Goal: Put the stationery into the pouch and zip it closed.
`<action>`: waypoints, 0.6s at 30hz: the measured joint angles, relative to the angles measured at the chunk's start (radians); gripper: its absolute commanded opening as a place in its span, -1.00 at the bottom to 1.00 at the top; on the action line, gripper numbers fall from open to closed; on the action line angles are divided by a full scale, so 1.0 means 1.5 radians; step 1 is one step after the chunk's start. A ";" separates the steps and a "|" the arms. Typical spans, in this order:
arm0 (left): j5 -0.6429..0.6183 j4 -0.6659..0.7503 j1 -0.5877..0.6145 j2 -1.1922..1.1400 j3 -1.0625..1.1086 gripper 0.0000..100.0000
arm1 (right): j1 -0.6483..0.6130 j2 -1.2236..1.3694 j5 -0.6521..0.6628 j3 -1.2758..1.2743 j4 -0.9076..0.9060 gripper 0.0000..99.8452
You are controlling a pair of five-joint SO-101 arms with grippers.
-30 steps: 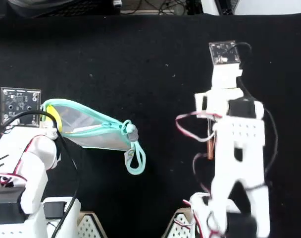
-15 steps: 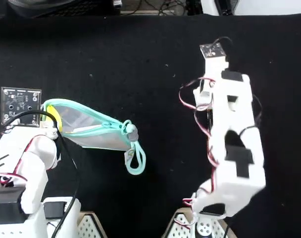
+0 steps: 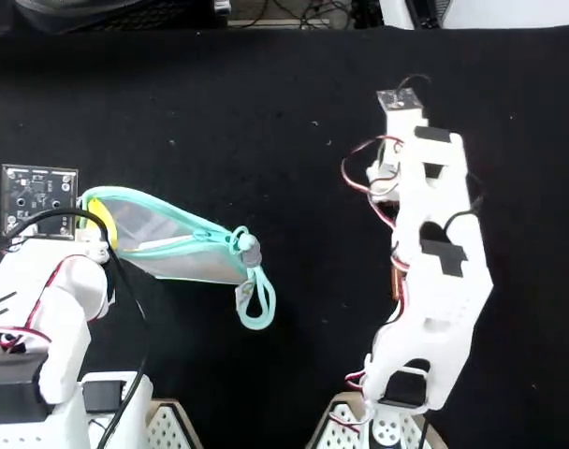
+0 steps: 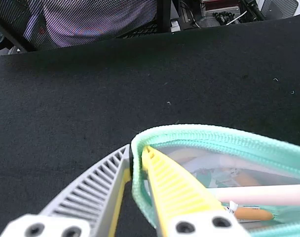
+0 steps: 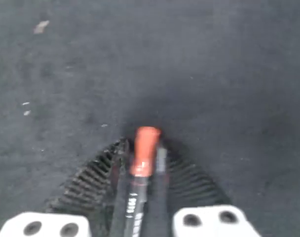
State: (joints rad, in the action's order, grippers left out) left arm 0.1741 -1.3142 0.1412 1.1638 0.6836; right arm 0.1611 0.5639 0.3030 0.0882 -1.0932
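Bare cloth [image 3: 313,187] between pouch [image 3: 172,251] and right arm [image 3: 439,271]; strap loop [image 3: 257,304] (mint) juts into gap.

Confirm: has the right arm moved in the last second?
Yes. The right arm, claw shut on the pen, has swung its wrist end slightly toward the pouch, which lies unmoved.

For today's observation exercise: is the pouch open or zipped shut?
Open: the pouch mouth gapes, left gripper pinching its rim, stationery visible inside.

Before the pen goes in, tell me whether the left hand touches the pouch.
Touching. The left wrist view shows the left hand pinching the pouch at its rim.
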 measured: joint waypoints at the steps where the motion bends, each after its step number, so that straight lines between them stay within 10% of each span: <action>1: 0.000 0.000 0.000 0.000 0.000 -0.91 | 0.000 0.001 0.000 0.001 0.001 -0.98; 18: 0.000 0.000 0.000 0.000 0.000 -0.91 | -0.066 -0.506 0.001 -0.285 -0.035 -0.98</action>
State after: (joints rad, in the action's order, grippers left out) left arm 0.1741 -1.3142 0.1412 1.1638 0.6836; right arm 0.0614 -0.1956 0.3046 -0.3399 -1.1454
